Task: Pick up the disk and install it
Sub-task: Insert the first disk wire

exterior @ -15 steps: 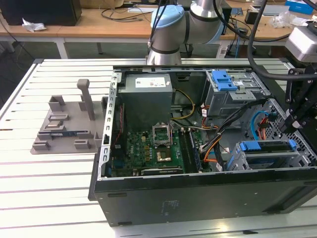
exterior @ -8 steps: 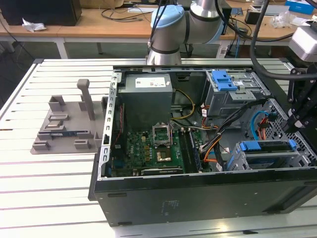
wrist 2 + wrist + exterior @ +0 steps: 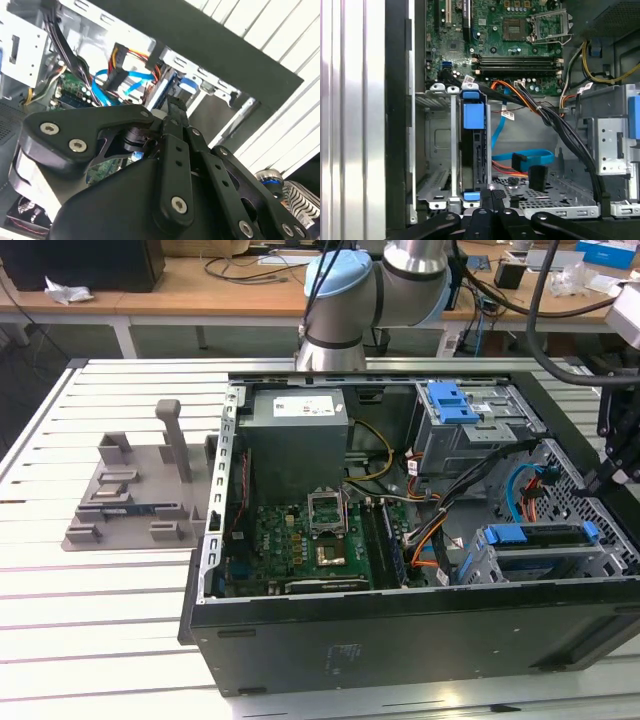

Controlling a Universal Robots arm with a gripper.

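Disk [image 3: 472,150] sits edge-on in the lower drive cage [image 3: 540,560] of the open case [image 3: 400,640], blue rails flush at the mouth; install looks all but done. Gripper [image 3: 496,196] hangs just beside the disk's end, jaws apparently closed on nothing; blue data cable [image 3: 530,157] loose nearby, holder stand [image 3: 135,495] well apart.

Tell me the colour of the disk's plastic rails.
Blue; the disk shows it best in the first wrist view.
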